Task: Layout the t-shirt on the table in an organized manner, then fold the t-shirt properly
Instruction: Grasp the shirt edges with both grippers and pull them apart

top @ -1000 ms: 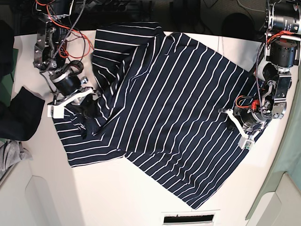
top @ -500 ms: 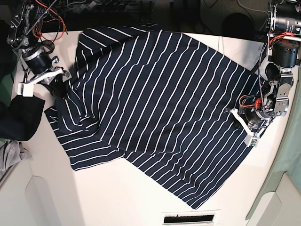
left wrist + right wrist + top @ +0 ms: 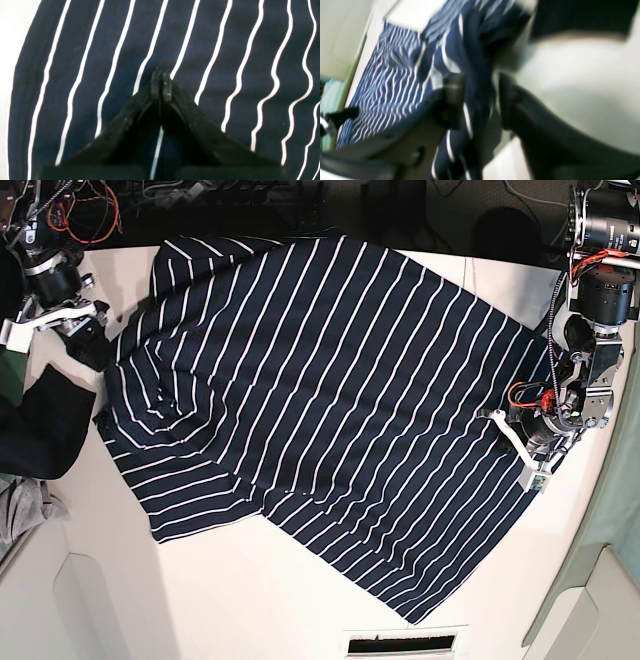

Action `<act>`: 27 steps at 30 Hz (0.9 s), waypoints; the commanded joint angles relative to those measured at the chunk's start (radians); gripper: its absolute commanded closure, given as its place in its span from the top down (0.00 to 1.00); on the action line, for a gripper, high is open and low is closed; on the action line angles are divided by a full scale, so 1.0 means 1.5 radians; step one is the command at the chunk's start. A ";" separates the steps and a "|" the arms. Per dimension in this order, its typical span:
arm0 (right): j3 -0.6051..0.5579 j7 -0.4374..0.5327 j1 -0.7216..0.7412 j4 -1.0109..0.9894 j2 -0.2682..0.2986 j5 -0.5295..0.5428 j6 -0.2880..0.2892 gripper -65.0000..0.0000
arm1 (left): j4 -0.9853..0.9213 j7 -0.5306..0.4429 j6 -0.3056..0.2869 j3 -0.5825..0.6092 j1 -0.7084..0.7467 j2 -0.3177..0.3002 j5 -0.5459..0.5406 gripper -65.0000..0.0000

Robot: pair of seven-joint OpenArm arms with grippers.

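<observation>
T-shirt (image 3: 320, 410) is lying spread across the table (image 3: 250, 600). Right gripper (image 3: 477, 100) is opening above a bunched edge; left gripper (image 3: 161, 82) is sitting pinched narrow on fabric. Risk: overpulling w/ right is dragging cloth off the near edge, or slipping.

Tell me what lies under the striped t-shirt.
The white table shows all around the t-shirt, so the shirt lies on it. Whatever else may sit beneath the fabric is covered and cannot be seen.
</observation>
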 commanded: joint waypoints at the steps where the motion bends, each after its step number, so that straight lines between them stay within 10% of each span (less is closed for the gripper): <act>1: 0.009 0.005 0.006 0.032 0.007 0.016 0.008 0.44 | 0.005 0.014 0.002 -0.003 -0.014 -0.013 0.001 0.00; 11: -0.019 -0.019 0.058 0.166 0.007 -0.021 0.002 0.42 | 0.068 0.022 -0.001 -0.003 -0.021 -0.035 -0.049 0.00; 16: -0.135 -0.010 0.129 0.071 0.008 -0.146 -0.018 0.01 | 0.108 0.020 0.000 -0.003 -0.028 -0.014 -0.050 0.00; 27: -0.199 -0.093 0.070 0.029 0.015 -0.180 -0.016 0.00 | 0.095 0.059 -0.018 -0.002 0.017 -0.028 -0.051 0.00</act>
